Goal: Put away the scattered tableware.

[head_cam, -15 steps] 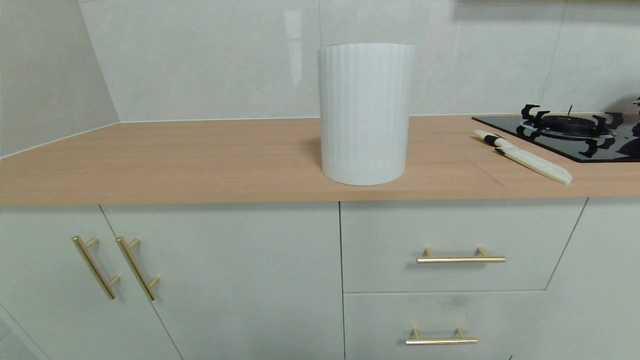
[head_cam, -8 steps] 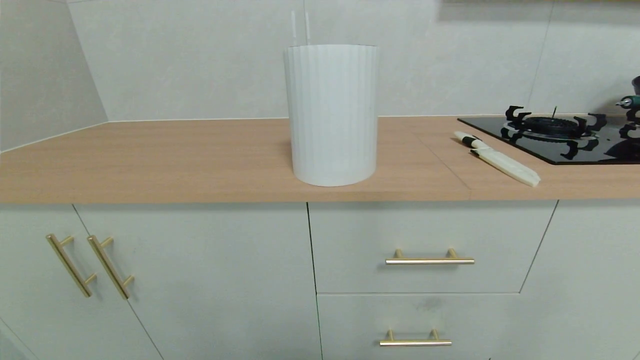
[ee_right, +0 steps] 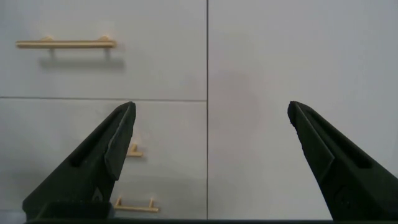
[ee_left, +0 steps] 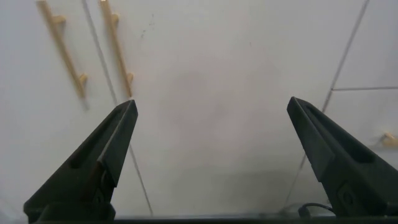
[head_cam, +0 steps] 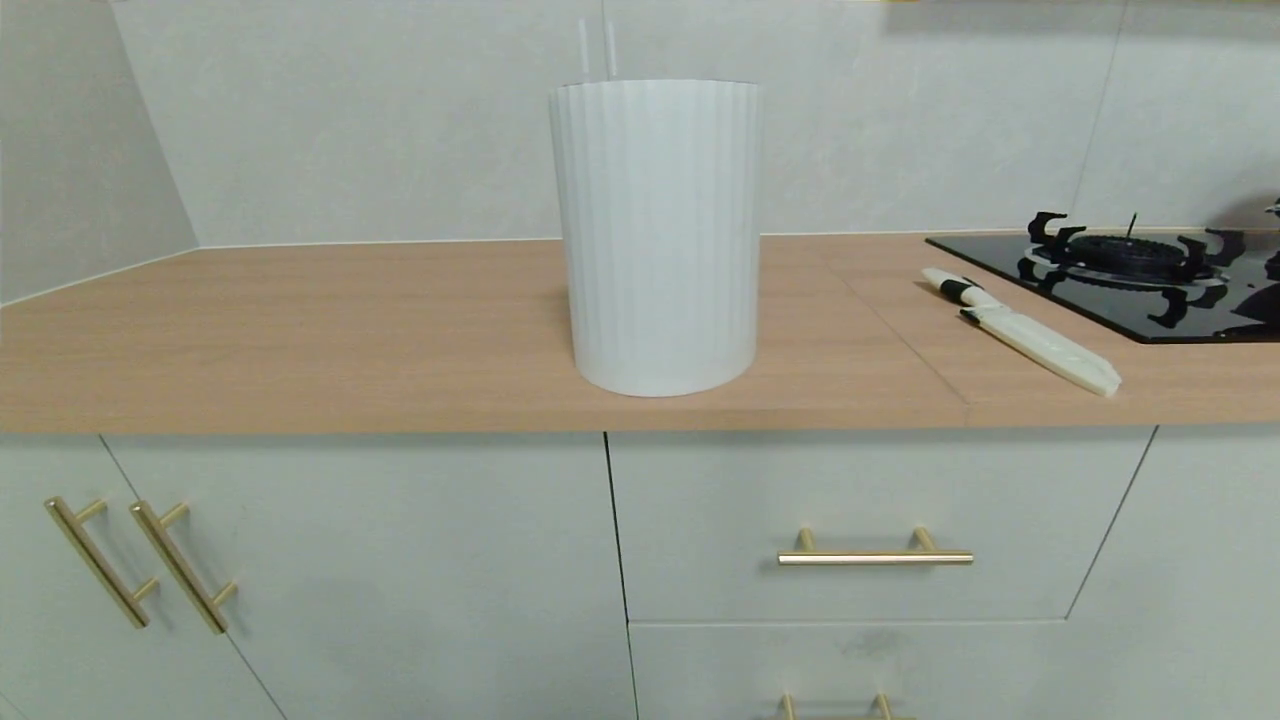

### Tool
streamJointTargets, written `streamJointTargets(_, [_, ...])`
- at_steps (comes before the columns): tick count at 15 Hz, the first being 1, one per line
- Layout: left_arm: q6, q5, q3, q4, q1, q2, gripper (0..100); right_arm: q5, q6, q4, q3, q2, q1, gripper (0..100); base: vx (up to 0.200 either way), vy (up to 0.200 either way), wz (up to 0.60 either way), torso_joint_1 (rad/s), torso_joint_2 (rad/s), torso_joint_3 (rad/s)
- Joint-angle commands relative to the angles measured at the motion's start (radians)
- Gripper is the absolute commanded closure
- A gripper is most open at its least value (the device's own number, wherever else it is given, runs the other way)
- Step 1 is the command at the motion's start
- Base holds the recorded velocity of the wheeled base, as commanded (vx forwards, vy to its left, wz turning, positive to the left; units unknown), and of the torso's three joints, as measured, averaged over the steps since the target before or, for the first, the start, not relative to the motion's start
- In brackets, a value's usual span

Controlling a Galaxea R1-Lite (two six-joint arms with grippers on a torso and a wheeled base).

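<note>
In the head view, a tall white ribbed cylindrical container [head_cam: 655, 240] stands upright at the centre of the frame, near the front edge of the light wooden desk [head_cam: 300, 330]. At the right of the frame a cream-bladed knife with a black-and-white handle [head_cam: 1020, 332] lies flat on the desk, well apart from the container and just beside the black glass gas hob [head_cam: 1130, 285]. The left gripper [ee_left: 211, 106] has its jaws released wide, facing pale cabinet doors [ee_left: 217, 74] with brass bar handles [ee_left: 62, 50]. The right gripper [ee_right: 211, 106] likewise has its jaws spread, holding nothing, before pale drawer fronts [ee_right: 143, 74].
</note>
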Motion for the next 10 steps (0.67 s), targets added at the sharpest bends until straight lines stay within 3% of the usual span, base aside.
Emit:
streamJointTargets(1, [0.000,0.000,0.000,0.000,0.000,0.000,0,0.001,0.000,0.000,0.000,0.001,0.000,0,0.000,0.000,0.00,0.000,0.00,0.000])
streamJointTargets(10, [0.000,0.000,0.000,0.000,0.000,0.000,0,0.001,0.000,0.000,0.000,0.001,0.000,0,0.000,0.000,0.00,0.000,0.00,0.000])
